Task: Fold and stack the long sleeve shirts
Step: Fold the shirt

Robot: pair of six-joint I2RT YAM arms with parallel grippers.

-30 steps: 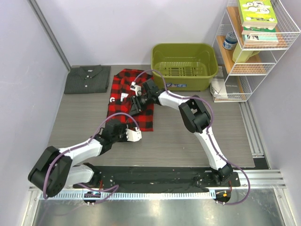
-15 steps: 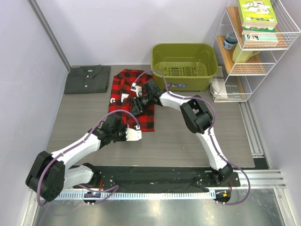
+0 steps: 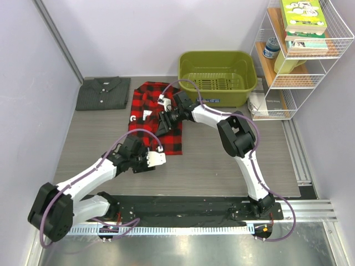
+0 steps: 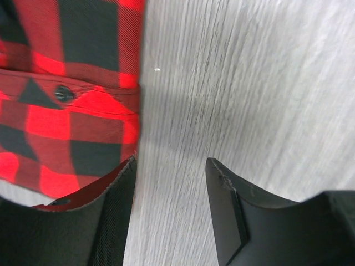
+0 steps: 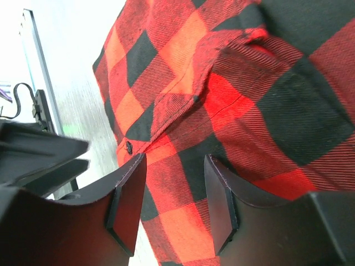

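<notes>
The red-and-black plaid shirt [image 3: 145, 102] lies folded on the table's middle back. It fills the right wrist view [image 5: 233, 94] and shows at the top left of the left wrist view [image 4: 61, 94]. The dark grey shirt [image 3: 103, 93] lies folded at the back left, buttons up. My right gripper [image 3: 161, 123] hovers over the plaid shirt's middle, open and empty [image 5: 173, 183]. My left gripper [image 3: 145, 151] sits low at the plaid shirt's near left corner, open and empty, over bare table beside the hem [image 4: 171, 183].
A green plastic basket [image 3: 217, 77] stands behind the plaid shirt to the right. A white wire rack [image 3: 302, 55] with books and a jar stands at the back right. A metal rail [image 3: 297, 149] runs along the right side.
My left arm has drawn back a little toward the table's near edge. My right gripper has shifted slightly over the shirt. The shirts have not moved.
</notes>
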